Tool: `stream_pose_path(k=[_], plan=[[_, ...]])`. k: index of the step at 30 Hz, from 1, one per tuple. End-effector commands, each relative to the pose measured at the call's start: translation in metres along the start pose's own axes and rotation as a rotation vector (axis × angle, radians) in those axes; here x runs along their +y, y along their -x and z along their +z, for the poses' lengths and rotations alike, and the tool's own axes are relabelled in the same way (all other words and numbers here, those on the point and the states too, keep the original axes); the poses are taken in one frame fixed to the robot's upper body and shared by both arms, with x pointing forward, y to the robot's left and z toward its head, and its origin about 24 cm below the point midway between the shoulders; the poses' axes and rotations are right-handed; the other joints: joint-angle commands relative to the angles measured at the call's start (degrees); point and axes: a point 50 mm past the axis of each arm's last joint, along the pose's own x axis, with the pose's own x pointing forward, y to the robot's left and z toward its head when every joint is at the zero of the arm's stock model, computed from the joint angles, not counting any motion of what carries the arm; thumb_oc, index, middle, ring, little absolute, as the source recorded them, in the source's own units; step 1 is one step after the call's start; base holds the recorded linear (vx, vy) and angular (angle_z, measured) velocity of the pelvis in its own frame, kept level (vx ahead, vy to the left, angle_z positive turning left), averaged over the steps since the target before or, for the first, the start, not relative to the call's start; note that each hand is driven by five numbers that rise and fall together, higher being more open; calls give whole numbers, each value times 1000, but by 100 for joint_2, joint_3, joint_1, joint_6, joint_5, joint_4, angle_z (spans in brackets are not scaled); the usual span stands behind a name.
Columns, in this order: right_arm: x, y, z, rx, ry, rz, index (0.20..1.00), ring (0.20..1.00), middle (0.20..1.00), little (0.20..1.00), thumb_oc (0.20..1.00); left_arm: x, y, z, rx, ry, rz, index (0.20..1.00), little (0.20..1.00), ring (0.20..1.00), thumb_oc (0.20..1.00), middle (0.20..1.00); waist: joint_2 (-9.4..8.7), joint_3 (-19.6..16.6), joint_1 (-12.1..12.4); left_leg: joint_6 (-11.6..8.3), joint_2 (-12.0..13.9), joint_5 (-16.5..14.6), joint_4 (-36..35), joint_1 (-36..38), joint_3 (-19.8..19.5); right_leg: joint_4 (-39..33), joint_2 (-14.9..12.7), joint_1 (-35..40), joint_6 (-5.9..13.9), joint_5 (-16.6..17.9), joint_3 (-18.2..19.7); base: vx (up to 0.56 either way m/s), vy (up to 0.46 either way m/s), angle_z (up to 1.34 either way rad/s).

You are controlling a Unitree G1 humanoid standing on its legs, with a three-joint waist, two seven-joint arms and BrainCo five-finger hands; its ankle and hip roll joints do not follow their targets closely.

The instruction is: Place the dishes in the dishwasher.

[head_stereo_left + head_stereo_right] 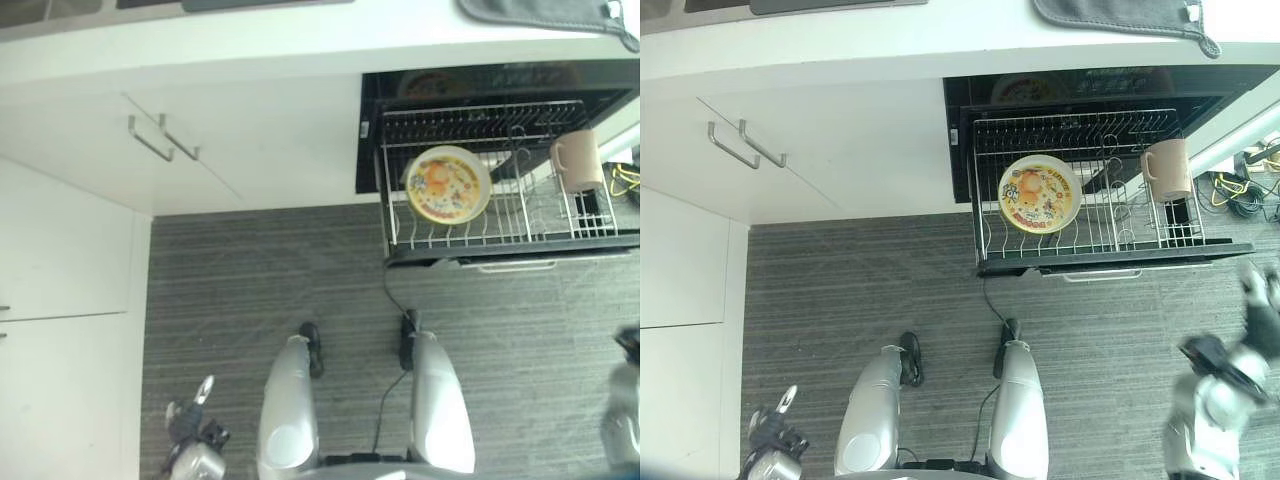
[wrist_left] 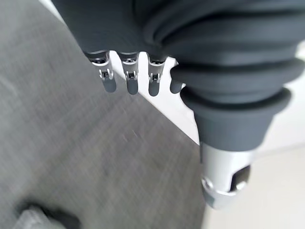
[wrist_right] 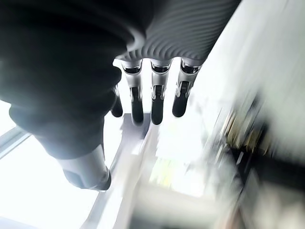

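The yellow plate (image 1: 1040, 194) lies face up on the rack (image 1: 1080, 240) tines, with the beige mug (image 1: 1169, 168) beside it. Both robot hands, left robot hand (image 2: 128, 71) and right robot hand (image 3: 152, 95), hang empty with relaxed fingers.

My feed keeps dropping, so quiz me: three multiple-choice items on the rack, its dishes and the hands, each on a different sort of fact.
1. Where does the plate lie?
A. on the floor
B. in the pulled-out rack
C. on the counter

2. What colour is the mug?
A. blue
B. black
C. beige

3. How are the left hand and right hand?
A. both empty
B. left holds a plate
C. right holds a mug

B: the plate lies on the rack's wires.
C: the mug looks beige.
A: straight fingers, nothing held.
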Motion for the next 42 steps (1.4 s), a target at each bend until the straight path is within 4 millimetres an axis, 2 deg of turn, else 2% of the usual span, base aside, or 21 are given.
stream_pose_path(k=[1,3,5,8,9,12,13,16,20,25,30,33,35,39,41,42], plan=[[57,10,-1,98,-464,36,200,200,200,200,200,-10,-5,21,-80,-59,-50,1000,1000,1000,1000,1000,-86,-157,210,-10,26,363,-114,-156,-464,530,-68,254,-159,-392,-225,-1,-69,-9],[59,11,-22,210,-410,63,200,200,200,200,200,-19,-7,30,-95,-71,-81,1000,1000,1000,1000,1000,-49,-156,285,-22,-20,393,-128,-168,-511,522,-118,264,-166,-364,-296,-8,-77,-6],[66,9,-25,211,-350,63,200,200,200,200,200,-24,-7,34,-101,-86,-96,1000,1000,1000,1000,1000,-15,-169,337,-18,-48,400,-127,-186,-538,544,-155,239,-172,-350,-335,-16,-62,19],[68,9,-45,313,-391,22,200,200,200,200,200,-29,-9,35,-97,-101,-98,1000,1000,1000,1000,1000,32,-212,396,-31,-66,407,-133,-181,-570,550,-180,252,-176,-344,-372,14,-41,20],[74,12,-58,385,-406,0,200,200,200,200,200,-32,-10,37,-91,-118,-102,1000,1000,1000,1000,1000,86,-246,465,-34,-86,397,-121,-166,-603,560,-224,286,-192,-354,-422,45,-22,10],[76,13,-70,453,-421,-17,200,200,200,200,200,-32,-10,35,-79,-140,-105,1000,1000,1000,1000,1000,155,-302,530,-37,-113,383,-90,-184,-626,628,-258,257,-211,-373,-430,40,2,14],[81,17,-78,514,-425,25,200,200,200,200,200,-31,-10,32,-72,-152,-103,1000,1000,1000,1000,1000,194,-330,559,-38,-131,380,-65,-201,-640,691,-281,229,-218,-387,-412,40,17,23],[100,22,-82,577,-425,126,200,200,200,200,200,-30,-8,26,-58,-169,-100,1000,1000,1000,1000,1000,222,-367,618,-37,-160,385,-51,-192,-654,745,-306,212,-233,-396,-398,44,13,5],[117,23,-82,631,-459,161,200,200,200,200,200,-23,-8,23,-53,-215,-105,1000,1000,1000,1000,1000,244,-435,683,-23,-155,359,2,-161,-655,849,-316,221,-244,-450,-380,69,-3,-2],[113,31,-96,755,-473,169,200,200,200,200,200,-18,-8,18,-37,-232,-105,1000,1000,1000,1000,1000,264,-493,700,-16,-168,359,25,-141,-673,879,-330,228,-248,-445,-368,52,9,1],[133,17,-84,725,-399,306,200,200,200,200,200,-16,-8,19,-40,-251,-116,1000,1000,1000,1000,1000,303,-495,757,-48,-171,364,29,-116,-688,881,-380,255,-243,-444,-375,12,-2,0],[153,6,-71,749,-452,354,200,200,200,200,200,-17,-9,19,-17,-292,-180,1000,1000,1000,1000,1000,341,-455,813,-64,-179,368,53,-72,-713,936,-407,300,-240,-468,-393,44,-33,2],[165,-6,-57,728,-453,403,200,200,200,200,200,-20,-8,19,5,-340,-247,1000,1000,1000,1000,1000,376,-428,865,-50,-198,346,154,-127,-753,1030,-422,256,-267,-492,-386,17,-44,8],[201,-35,-24,661,-385,482,200,200,200,200,200,-8,-10,17,57,-397,-256,1000,1000,1000,1000,1000,498,-393,1007,-63,-246,350,263,-193,-770,1246,-452,170,-293,-596,-402,39,-48,4],[218,-59,3,591,-341,493,200,200,200,200,200,0,-10,12,75,-428,-252,1000,1000,1000,1000,1000,650,-350,1106,-89,-317,457,105,-147,-795,1316,-467,161,-313,-673,-408,57,-23,8],[221,-65,11,567,-328,495,200,200,200,200,200,2,-9,10,81,-437,-253,1000,1000,1000,1000,1000,701,-341,1137,-98,-346,496,41,-119,-800,1324,-475,169,-316,-692,-411,58,-13,13]])
